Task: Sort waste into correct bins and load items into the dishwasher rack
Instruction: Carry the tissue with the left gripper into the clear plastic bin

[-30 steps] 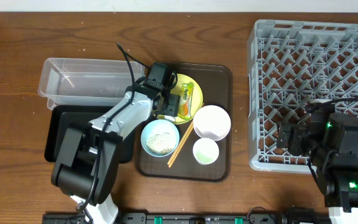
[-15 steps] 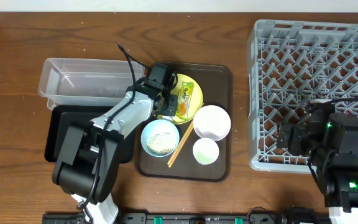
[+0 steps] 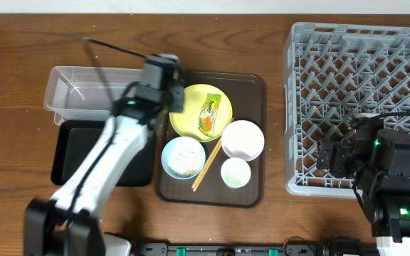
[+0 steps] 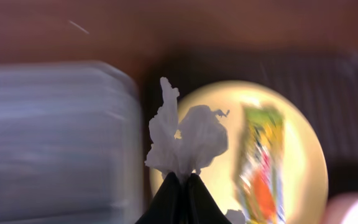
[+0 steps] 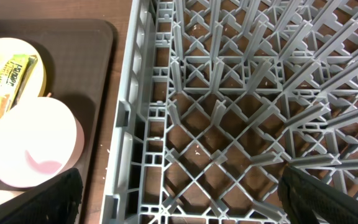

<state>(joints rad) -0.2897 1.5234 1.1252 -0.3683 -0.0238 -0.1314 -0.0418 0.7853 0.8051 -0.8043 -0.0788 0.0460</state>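
My left gripper (image 4: 183, 178) (image 3: 174, 92) is shut on a white crumpled tissue (image 4: 183, 138), held above the left edge of the yellow plate (image 4: 303, 155) (image 3: 191, 114), beside the clear tub (image 4: 48, 137) (image 3: 95, 92). The green-yellow-orange wrapper (image 4: 261, 165) (image 3: 210, 115) lies on the plate. A light blue bowl (image 3: 184, 156) holds white crumbs. The white bowl (image 3: 243, 139), the pale cup (image 3: 235, 173) and the chopsticks (image 3: 206, 165) rest on the brown tray. My right gripper (image 5: 185, 208) (image 3: 333, 158) stands open over the grey rack (image 5: 229, 99) (image 3: 361, 78), at its near left corner.
The black tray (image 3: 77, 153) lies in front of the clear tub, partly under my left arm. The brown serving tray (image 3: 255, 89) sits between the bins and the rack. Only the wrapper remains on the plate.
My left gripper has shut on the white tissue on the plate, lifted it and swung left towards the clear tub. The right arm has not moved.
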